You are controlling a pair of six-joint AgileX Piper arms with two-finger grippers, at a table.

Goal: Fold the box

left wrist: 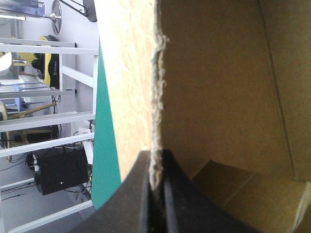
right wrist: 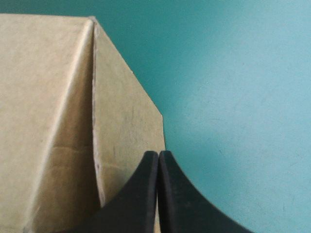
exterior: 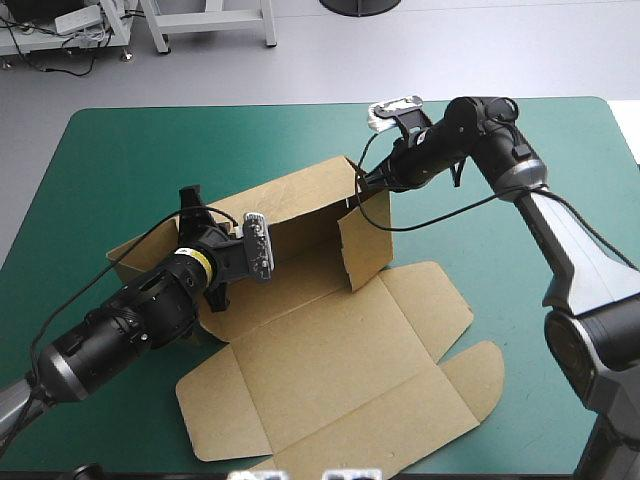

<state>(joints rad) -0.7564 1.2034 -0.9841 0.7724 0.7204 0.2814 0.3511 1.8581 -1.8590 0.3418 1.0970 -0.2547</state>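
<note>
Box [exterior: 330, 350] sits mid-tabletop [exterior: 150, 150], back wall raised, lid panels flat. Left gripper [left wrist: 156, 155] is clenched on the wall's raw top edge; right gripper [right wrist: 158, 154] is shut on nothing beside the far corner flap. Board looks light and stiff but creasable — best held at edges, near the scores.

It's a robotics lab, plainly. The left arm [exterior: 130, 320] and right arm [exterior: 570, 250] reach over the box [exterior: 330, 360] on a table with a teal-green cover [exterior: 130, 150]. Beyond it there's bare grey floor [exterior: 450, 60], white metal bench frames [exterior: 157, 30] and loose cables [exterior: 40, 62]. The left wrist view catches a black equipment case [left wrist: 60, 172] on the floor.
</note>
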